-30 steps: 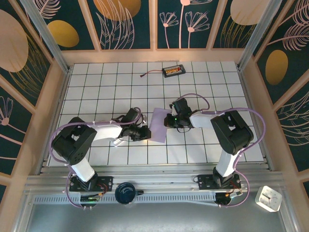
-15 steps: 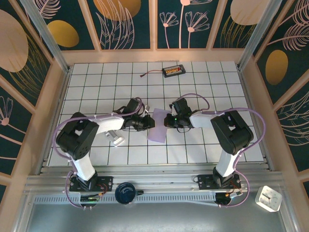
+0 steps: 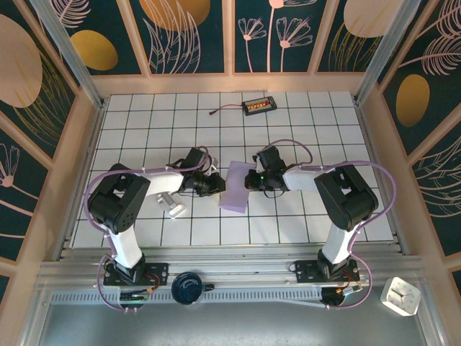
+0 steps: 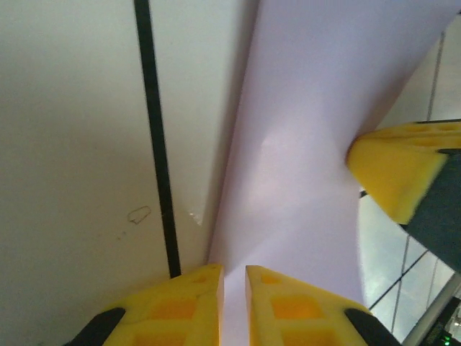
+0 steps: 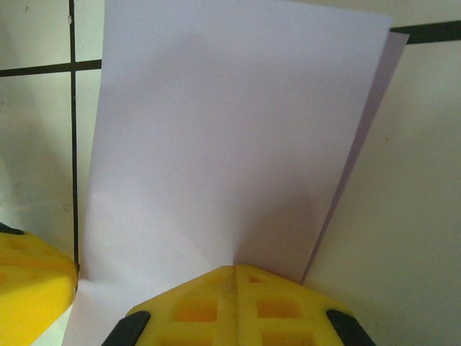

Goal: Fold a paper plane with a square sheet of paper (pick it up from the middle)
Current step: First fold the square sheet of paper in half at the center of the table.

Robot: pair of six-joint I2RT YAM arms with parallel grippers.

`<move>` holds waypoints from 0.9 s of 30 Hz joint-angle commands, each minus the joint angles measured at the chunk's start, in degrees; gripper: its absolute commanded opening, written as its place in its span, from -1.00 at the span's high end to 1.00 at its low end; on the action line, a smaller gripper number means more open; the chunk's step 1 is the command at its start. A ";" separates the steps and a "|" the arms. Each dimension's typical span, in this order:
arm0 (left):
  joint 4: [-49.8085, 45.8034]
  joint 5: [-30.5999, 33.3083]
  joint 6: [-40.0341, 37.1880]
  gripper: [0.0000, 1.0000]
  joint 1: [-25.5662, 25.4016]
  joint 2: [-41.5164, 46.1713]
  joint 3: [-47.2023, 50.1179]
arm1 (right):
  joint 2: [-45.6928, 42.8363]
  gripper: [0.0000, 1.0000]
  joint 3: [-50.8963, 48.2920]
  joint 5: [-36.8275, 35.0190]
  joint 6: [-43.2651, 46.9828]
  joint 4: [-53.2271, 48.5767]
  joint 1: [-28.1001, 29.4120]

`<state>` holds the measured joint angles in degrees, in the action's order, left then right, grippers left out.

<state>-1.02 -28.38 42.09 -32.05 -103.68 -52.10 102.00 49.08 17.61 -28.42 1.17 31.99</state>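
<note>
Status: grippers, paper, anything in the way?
Right gripper shut on the folded square sheet of paper. Left gripper at its opposite edge, fingers a slit apart. Small silvery block lies apart from the paper.

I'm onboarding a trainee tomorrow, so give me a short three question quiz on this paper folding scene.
1. True or false: the lavender paper lies as one flat, unfolded layer.
2. The small silvery block lies nearest: A) the left arm, B) the right arm, C) the far wall.
3. What does the right gripper clamp?
Key: 1 false; 2 A; 3 the lavender paper.
</note>
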 commanded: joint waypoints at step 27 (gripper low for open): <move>2.98 -3.50 2.74 0.71 -1.17 5.90 2.41 | 3.40 1.00 -3.64 -7.32 1.38 -10.50 -0.16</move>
<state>0.64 -30.28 43.86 -33.54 -96.86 -46.24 101.95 49.01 17.56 -28.42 1.26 31.99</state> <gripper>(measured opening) 0.147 0.045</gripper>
